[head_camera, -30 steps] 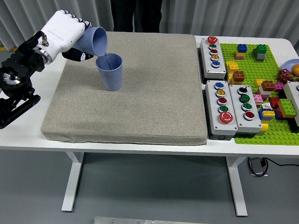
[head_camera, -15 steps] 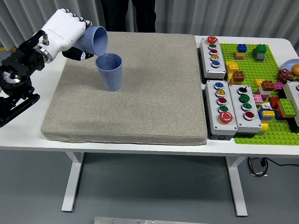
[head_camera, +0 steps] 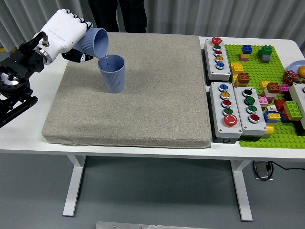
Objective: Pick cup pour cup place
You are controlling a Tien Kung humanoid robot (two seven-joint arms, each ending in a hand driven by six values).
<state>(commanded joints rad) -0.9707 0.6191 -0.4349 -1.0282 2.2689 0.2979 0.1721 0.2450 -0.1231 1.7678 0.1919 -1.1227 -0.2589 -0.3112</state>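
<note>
1. Head view, far left: your left arm comes in over the white table, black at the joints, and rises toward the back-left corner of the grey mat.
2. Your left hand, in its white shell, is wrapped around a blue cup; the dark fingertips show beneath the cup's body.
3. That held cup lies tipped well over. Its long axis runs nearly level, base buried in the hand at the left, open mouth pointing right and slightly down.
4. Just right of and below that mouth stands a second blue cup, upright on the mat, long axis vertical, mouth facing up. The held cup's lower lip sits right at the standing cup's rim; you cannot tell from here whether the two touch, but a thin stream is flowing from the held cup into the standing one.
5. Behind the mat, at the top edge, a person in dark clothing stands at the far side; no hands show.
6. Further right, beside the mat, sit grey button boxes with coloured buttons.
7. At the far right lies a green baseplate scattered with coloured bricks.
8. Your right hand does not appear.
</note>
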